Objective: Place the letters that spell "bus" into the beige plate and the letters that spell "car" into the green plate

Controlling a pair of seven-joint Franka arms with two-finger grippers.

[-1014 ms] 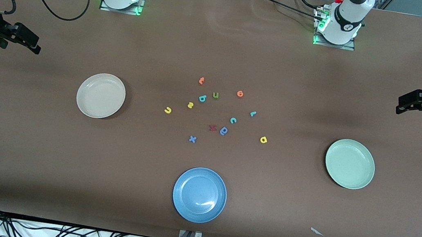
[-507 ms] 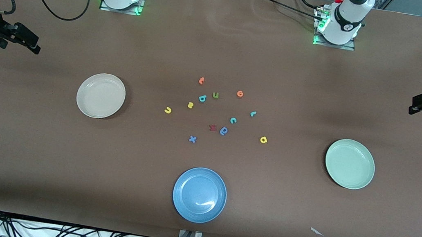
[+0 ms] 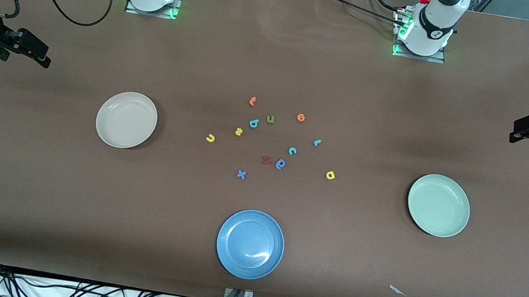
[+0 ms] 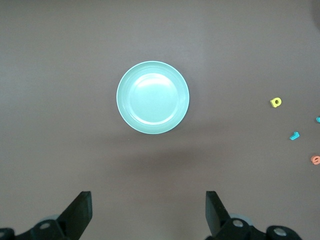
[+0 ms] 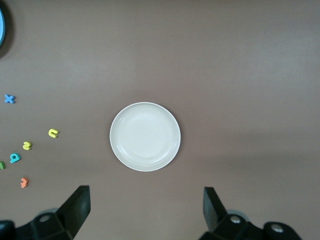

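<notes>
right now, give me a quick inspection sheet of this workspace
surface: brown table, flat.
job's things: beige plate and green plate both bare; yellow u, teal c and the other letters loose mid-table.
clutter: blue plate; white scrap.
grippers: left gripper open above the table's left-arm end; right gripper open above the right-arm end.
cables: black cables near the bases.
surroundings: lab equipment beyond the table.

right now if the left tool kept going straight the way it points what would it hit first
Probably the bare table. The left tool, open and up over its end of the table, points down at bare table, with the green plate farther up in its wrist view. Depth is unclear.
</notes>
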